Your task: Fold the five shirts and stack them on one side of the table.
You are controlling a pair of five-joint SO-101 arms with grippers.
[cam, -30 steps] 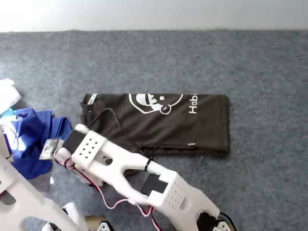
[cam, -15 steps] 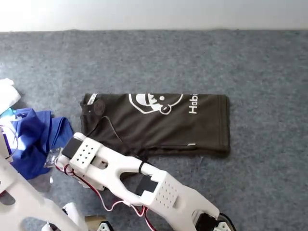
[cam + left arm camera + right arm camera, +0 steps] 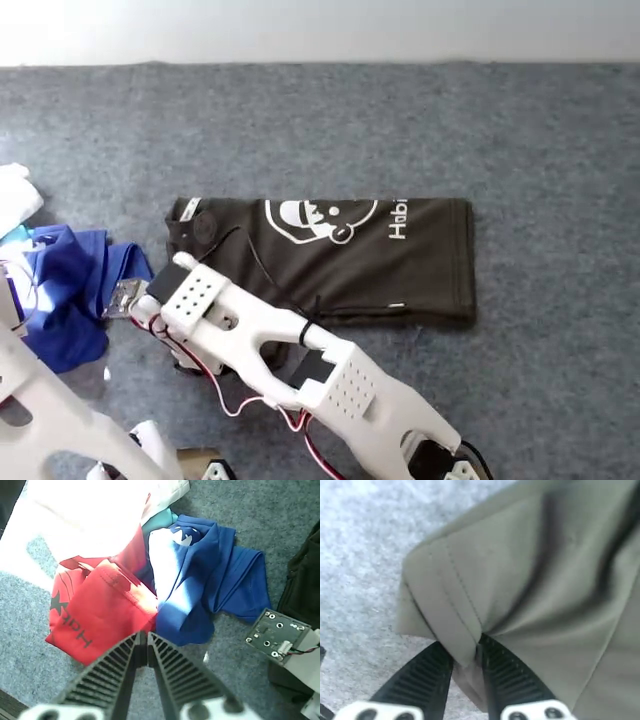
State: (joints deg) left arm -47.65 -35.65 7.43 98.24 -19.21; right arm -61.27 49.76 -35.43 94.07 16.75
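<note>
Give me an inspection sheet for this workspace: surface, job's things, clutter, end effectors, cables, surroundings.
Surface: grey carpeted table.
Job's things: dark shirt folded into a long strip, flat mid-table; red shirt, blue shirt, white shirt and a teal piece heaped unfolded at one side.
Clutter: nothing seen.
End effectors: left end effector shut, empty, above the heap; right end effector shut on the dark shirt's edge.
Cables: red and white wires along the right arm.
Surroundings: white wall behind the table.
</note>
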